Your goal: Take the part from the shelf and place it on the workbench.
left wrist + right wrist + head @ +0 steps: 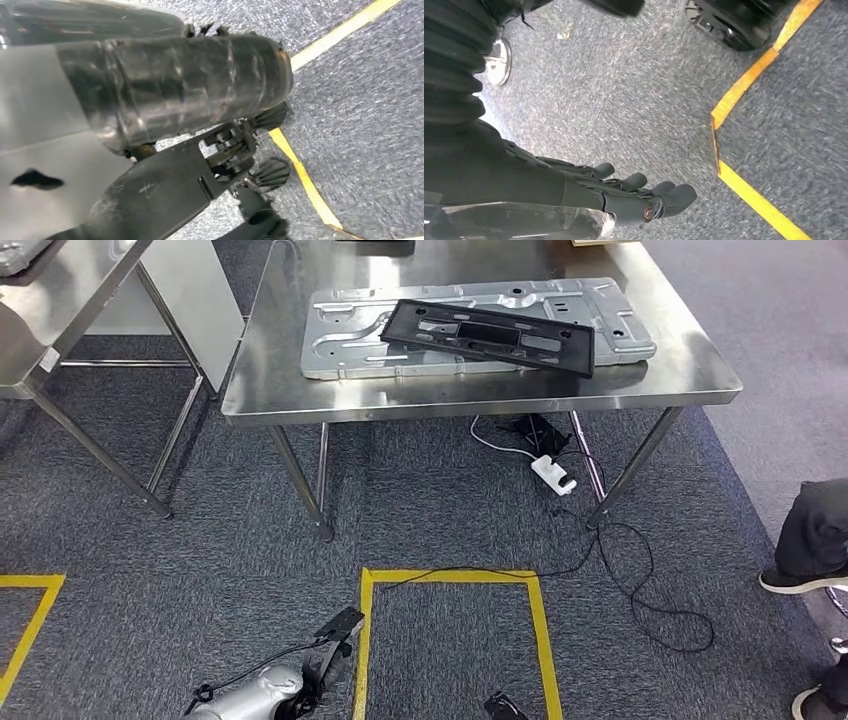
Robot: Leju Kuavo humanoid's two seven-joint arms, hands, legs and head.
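Note:
A black rectangular frame part (490, 335) lies flat on a silver sheet-metal panel (350, 340), both on the steel workbench (480, 405) ahead of me. My left hand (335, 632) hangs low over the carpet at the bottom of the head view, far from the bench. In the left wrist view the left hand (240, 150) has its dark fingers apart and holds nothing. My right hand (503, 707) just shows at the bottom edge. Seen from the right wrist, the right hand (634, 197) has its fingers stretched out over the carpet with nothing in them.
A steel shelf unit (40, 300) stands at the far left. A yellow tape square (450, 575) marks the carpet in front of me. A white power strip (553, 473) and black cables lie under the bench. A person's legs and shoes (815, 530) are at the right edge.

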